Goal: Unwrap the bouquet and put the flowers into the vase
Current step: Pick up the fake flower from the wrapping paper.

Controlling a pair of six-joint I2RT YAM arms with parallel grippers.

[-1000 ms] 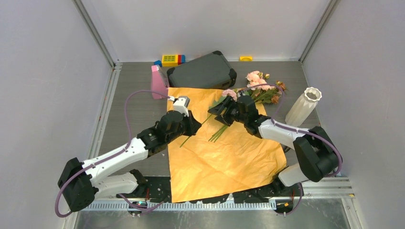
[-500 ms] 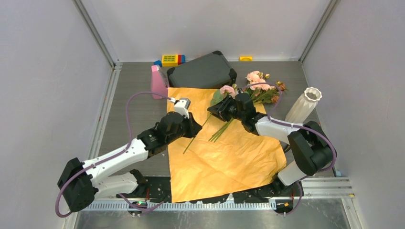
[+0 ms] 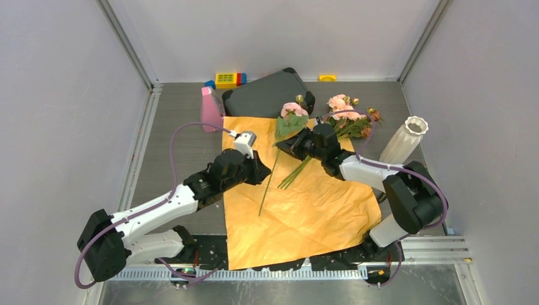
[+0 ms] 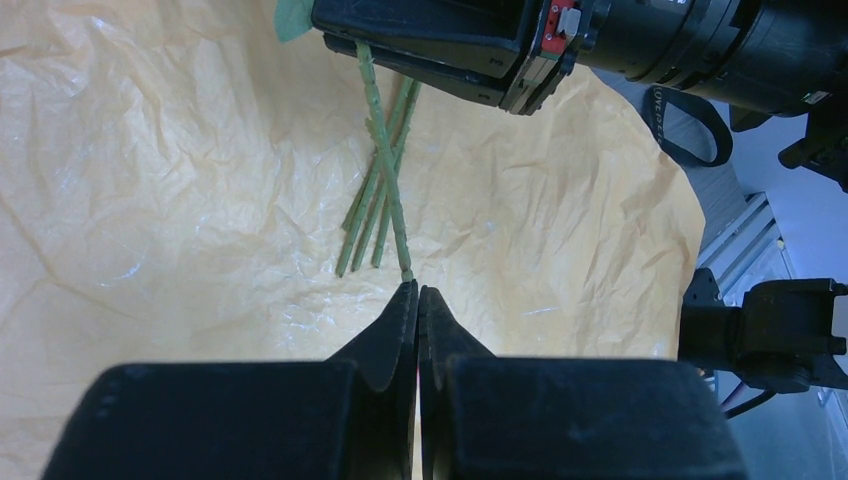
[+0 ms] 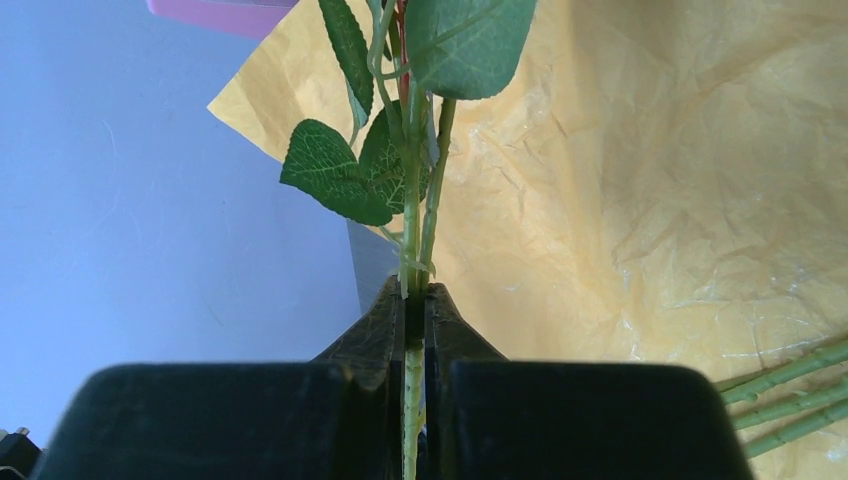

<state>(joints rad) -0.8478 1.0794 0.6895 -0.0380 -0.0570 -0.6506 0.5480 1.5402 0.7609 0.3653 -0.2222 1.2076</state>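
Observation:
The bouquet's orange paper lies unwrapped and flat on the table. My right gripper is shut on the stem of one pink rose, held off the paper. Its thin stem slants down past my left gripper. The left gripper is shut with nothing seen between its fingers, tips well above the paper at the stem's end. The other flowers lie at the paper's far right corner, their stems on the sheet. The white vase stands at the right.
A dark grey case lies behind the paper. A pink wedge-shaped object stands at the paper's back left corner. Coloured blocks and a small yellow block sit by the back wall. Grey walls close in both sides.
My right gripper has shut on one rose's stem and swung it round. Its bloom moved back and left, its stem end toward the front. The left arm barely moved.

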